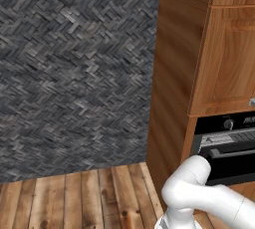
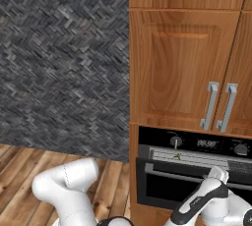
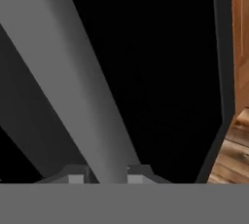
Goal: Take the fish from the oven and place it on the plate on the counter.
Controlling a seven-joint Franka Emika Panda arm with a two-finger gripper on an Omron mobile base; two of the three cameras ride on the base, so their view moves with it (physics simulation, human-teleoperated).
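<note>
The black oven [image 2: 197,157] sits built into a wooden cabinet wall, also seen at the right edge as oven [image 1: 226,146]. Its door is partly open. A bit of the fish shows in the oven; the plate and the counter are out of view. My gripper [image 2: 218,175] is at the right part of the silver door handle [image 2: 167,172]. In the hand view the grey handle bar [image 3: 63,72] runs diagonally and fills the gap between the two dark tips of my gripper [image 3: 108,175], which is shut on it against the dark door glass.
Wooden cabinet doors with silver pull handles [image 2: 211,104] hang above the oven. A grey herringbone wall [image 1: 74,73] fills the left. Wooden floorboards [image 1: 74,198] lie below it. The arm's white elbow [image 2: 66,183] bulges low beside the cabinet side panel [image 1: 172,98].
</note>
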